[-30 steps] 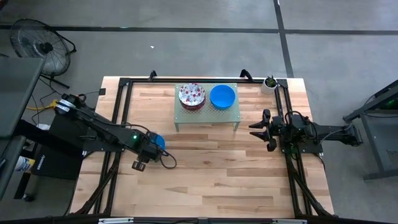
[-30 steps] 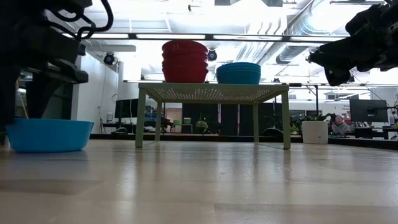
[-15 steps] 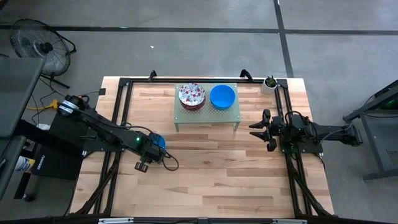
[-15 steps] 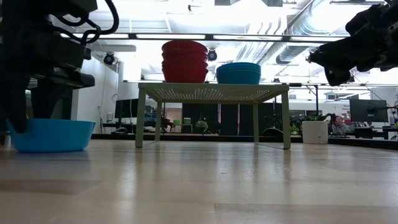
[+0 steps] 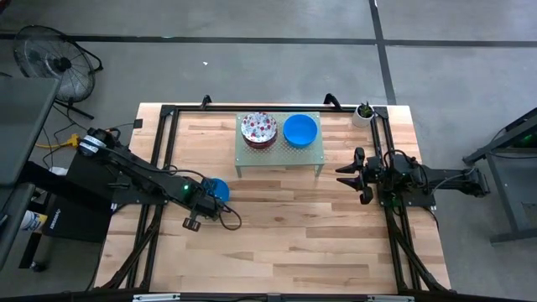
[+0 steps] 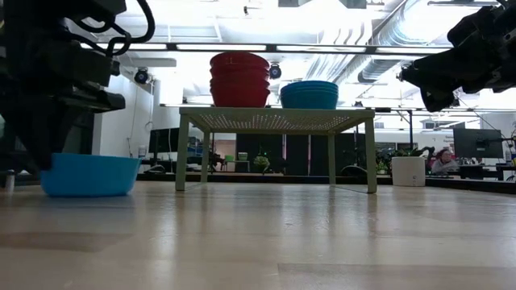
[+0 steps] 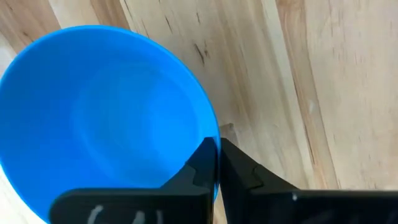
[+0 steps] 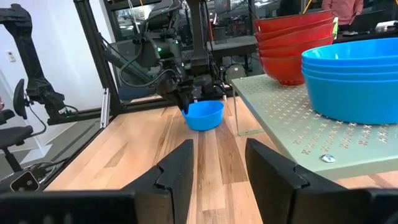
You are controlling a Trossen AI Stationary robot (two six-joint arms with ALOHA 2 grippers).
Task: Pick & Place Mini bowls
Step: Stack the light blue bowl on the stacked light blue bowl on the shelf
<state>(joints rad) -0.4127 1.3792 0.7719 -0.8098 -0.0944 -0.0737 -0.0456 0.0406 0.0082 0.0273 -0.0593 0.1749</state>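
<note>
One blue mini bowl [image 5: 218, 190] sits upright on the table's left half, also seen in the low view [image 6: 89, 175]. My left gripper [image 7: 217, 146] is shut on its rim. On the pale green stand [image 5: 279, 155] at the far middle rest two stacks: floral-speckled mini bowls with red outsides [image 5: 258, 128] and blue mini bowls [image 5: 299, 129]. My right gripper [image 5: 348, 174] hovers open, right of the stand, touching nothing. My left gripper pinches the blue bowl's rim [image 7: 208, 121] on its near-left side. One finger [image 7: 200, 163] is inside the bowl and the other finger [image 7: 241, 169] is outside. The fingers come from above, pointing down. The bowl stands upright, its base [image 6: 87, 193] on the table.
A small white plant pot [image 5: 364, 111] stands at the far right corner. Black frame rails [image 5: 159, 151] run along the table's left, right and far sides. Bare wood [image 5: 285, 226] lies between the arms, on the near side of the stand.
My left gripper has shut, taking hold of the blue bowl's rim. The bowl has slid a little toward the table's right and stays upright on the table.
</note>
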